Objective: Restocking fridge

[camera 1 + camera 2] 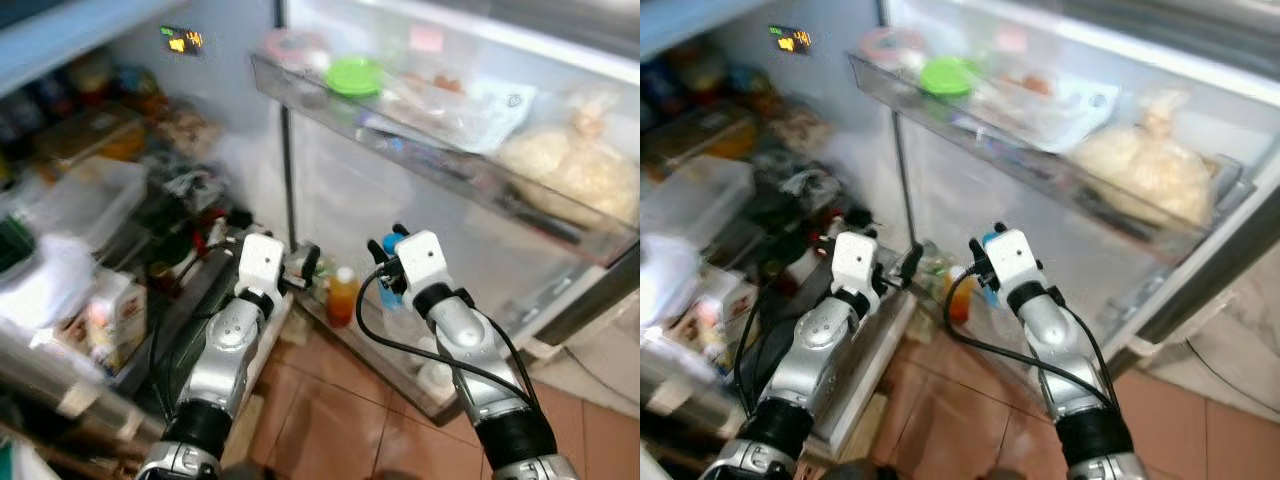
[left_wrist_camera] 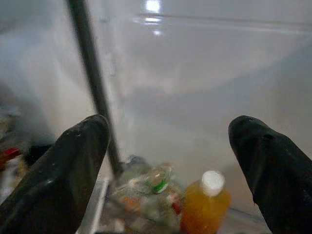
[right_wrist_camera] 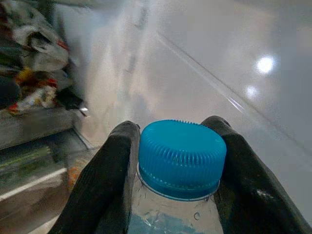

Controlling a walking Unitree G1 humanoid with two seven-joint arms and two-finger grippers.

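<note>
Seemingly the restocking is midway: from the head views, the right claw (image 1: 388, 243) holds a water bottle (image 1: 398, 310) over the low door rack (image 1: 400, 385), where an orange bottle (image 1: 342, 296) already stands; the water bottle is not yet set down. The left claw (image 1: 308, 266) hovers just beside the orange bottle. An upper door shelf (image 1: 440, 160) carries bags and a green lid, blurred. By the left wrist view, its fingers (image 2: 73, 161) stand wide apart, empty, the orange bottle (image 2: 204, 209) between and beyond them. By the right wrist view, fingers (image 3: 109, 170) clamp the blue cap (image 3: 181, 156); the bottle's body is cut off.
</note>
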